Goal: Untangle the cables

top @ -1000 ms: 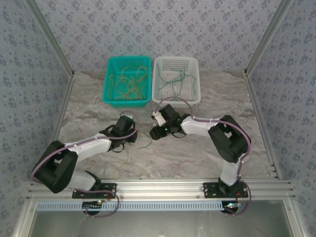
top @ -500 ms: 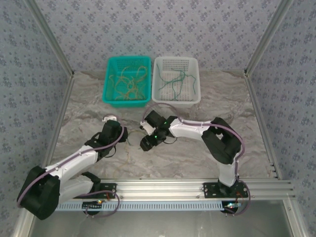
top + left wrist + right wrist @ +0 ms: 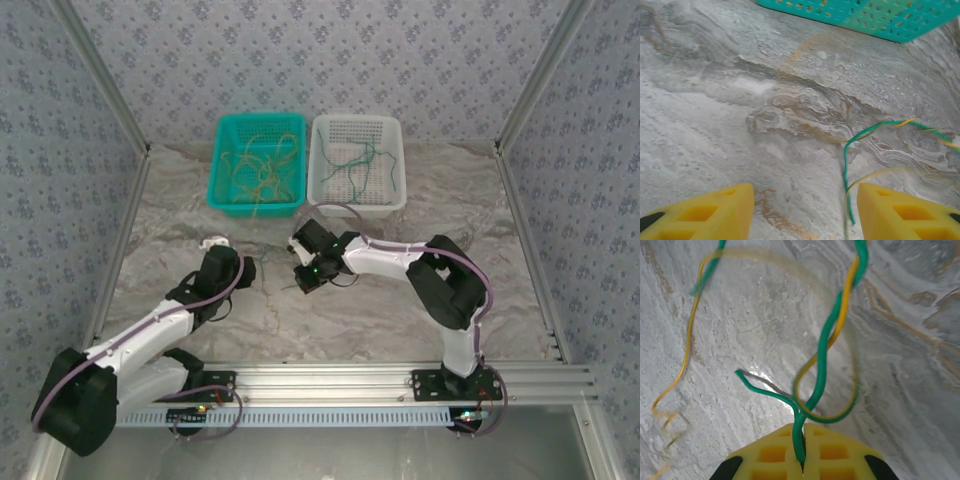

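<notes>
Mostly, cables (image 3: pixel 256 166) are sorted into baskets (image 3: pixel 256 209); one green cable (image 3: pixel 821 367), entwined with a yellow cable (image 3: pixel 687 347), is pinched by the right claw (image 3: pixel 801 462), left claw (image 3: pixel 805 200) spread.

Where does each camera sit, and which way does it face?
Top external: above and behind, looking down on table, teal basket, white basket; left arm, right arm show.
Left wrist: on the wrist, facing the table past parted left fingers.
Right wrist: likewise, looking down; right fingers pinch a green cable.
Shared: both wrist views catch that cable.
</notes>
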